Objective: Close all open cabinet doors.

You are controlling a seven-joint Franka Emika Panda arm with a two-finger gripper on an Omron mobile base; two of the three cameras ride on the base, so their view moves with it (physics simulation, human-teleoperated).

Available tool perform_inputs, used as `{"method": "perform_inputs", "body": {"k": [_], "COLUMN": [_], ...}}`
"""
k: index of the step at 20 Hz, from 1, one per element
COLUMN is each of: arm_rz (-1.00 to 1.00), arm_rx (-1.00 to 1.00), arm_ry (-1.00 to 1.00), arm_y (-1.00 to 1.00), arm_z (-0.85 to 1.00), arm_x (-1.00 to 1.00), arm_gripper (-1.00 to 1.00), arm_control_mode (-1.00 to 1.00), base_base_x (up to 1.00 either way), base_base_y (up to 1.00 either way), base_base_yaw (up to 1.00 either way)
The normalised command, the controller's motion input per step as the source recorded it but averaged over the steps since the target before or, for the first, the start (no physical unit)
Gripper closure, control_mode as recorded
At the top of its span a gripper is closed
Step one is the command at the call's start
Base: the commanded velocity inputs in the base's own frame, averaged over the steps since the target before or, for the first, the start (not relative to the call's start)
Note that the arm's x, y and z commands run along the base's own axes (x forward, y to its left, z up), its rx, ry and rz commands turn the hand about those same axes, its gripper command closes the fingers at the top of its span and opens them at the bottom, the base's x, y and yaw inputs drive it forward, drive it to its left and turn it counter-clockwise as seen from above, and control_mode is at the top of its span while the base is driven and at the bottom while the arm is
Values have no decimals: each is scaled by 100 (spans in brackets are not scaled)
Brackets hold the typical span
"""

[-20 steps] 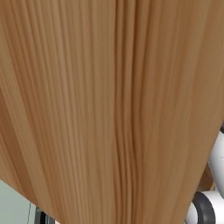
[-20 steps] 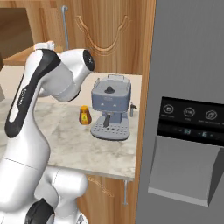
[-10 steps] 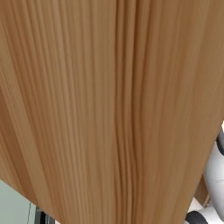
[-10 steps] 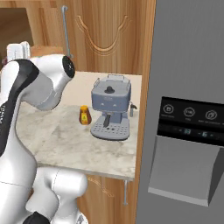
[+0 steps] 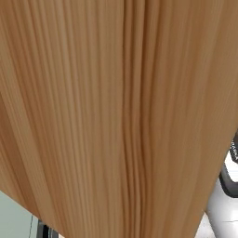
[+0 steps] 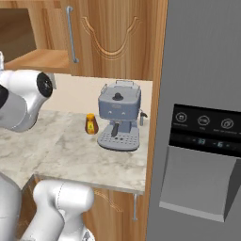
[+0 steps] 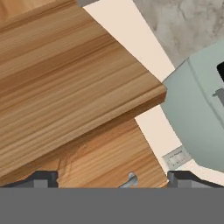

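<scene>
Wood-grain cabinet door (image 5: 116, 116), swung open, spans the left base view; a second door (image 6: 110, 37) at upper centre of the right base view sits shut; gripper (image 7: 111, 183) spread, holding nothing; closing remains.

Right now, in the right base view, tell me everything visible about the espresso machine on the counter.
The blue-grey boxy espresso machine stands upright on the pale marble counter, against the cream back wall beneath a closed brown wood cabinet door. It has a dark knob on top, a perforated drip tray at its base and a small wand on its right side. A small amber jar stands apart on its left.
</scene>
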Motion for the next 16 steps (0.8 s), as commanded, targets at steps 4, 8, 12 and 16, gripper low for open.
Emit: {"method": "perform_inputs", "body": {"k": [4, 8, 12, 16], "arm_rz": [5, 4, 1, -1], "arm_rx": [9, 7, 4, 1], "arm_ry": [2, 1, 0, 0], "arm_y": [53, 45, 46, 45], "arm_z": [1, 3, 1, 0], "arm_x": [-18, -22, -4, 17], "arm_gripper": [-100, -100, -100, -100], "arm_control_mode": [-100, -100, -100, -100], "base_base_x": [0, 0, 0, 0], "base_base_y": [0, 0, 0, 0], "base_base_yaw": [0, 0, 0, 0]}}
